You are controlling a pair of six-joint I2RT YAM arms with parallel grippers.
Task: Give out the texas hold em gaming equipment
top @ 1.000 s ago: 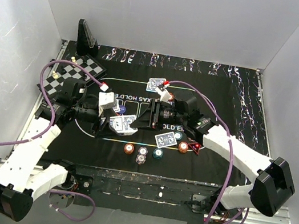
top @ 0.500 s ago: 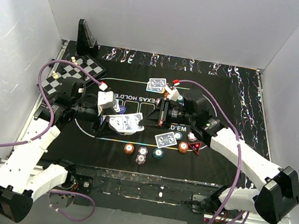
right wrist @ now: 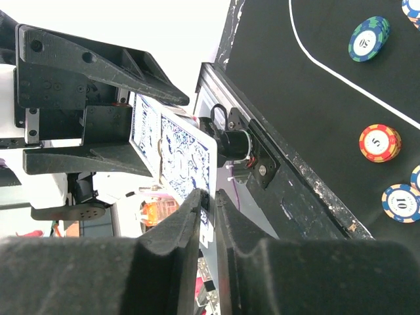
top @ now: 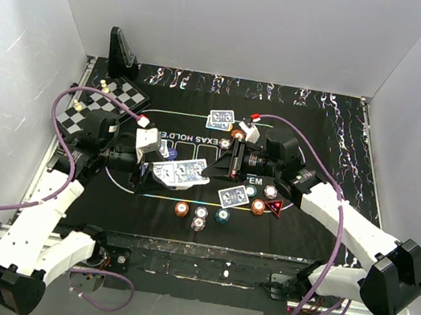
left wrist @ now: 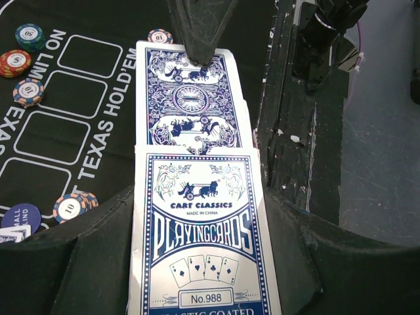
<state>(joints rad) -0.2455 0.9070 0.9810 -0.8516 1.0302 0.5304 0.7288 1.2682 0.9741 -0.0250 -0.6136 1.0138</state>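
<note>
My left gripper (left wrist: 200, 226) is shut on a blue-and-white playing-card box (left wrist: 200, 243), held above the mat's left part (top: 169, 172). Patterned-back cards stick partway out of the box's end. My right gripper (right wrist: 209, 200) is shut on the outermost card's far edge (right wrist: 177, 154), and it reaches in from the right in the top view (top: 213, 169). Several more cards lie on the mat (top: 221, 119) (top: 234, 196). Poker chips sit in a row near the front (top: 182, 209) (top: 200, 214) (top: 221, 215), others further right (top: 258, 207) (top: 271, 191), beside a red triangle marker (top: 275, 208).
The black mat (top: 325, 153) printed with Texas Hold'em covers the table. A chessboard with pieces (top: 110, 99) lies at the back left, a black stand (top: 121, 52) behind it. Purple cables loop over both arms. White walls close in three sides.
My right gripper closed on the card's edge and drew back to the right, sliding the card further out of the box. The left arm with the box barely moved.
</note>
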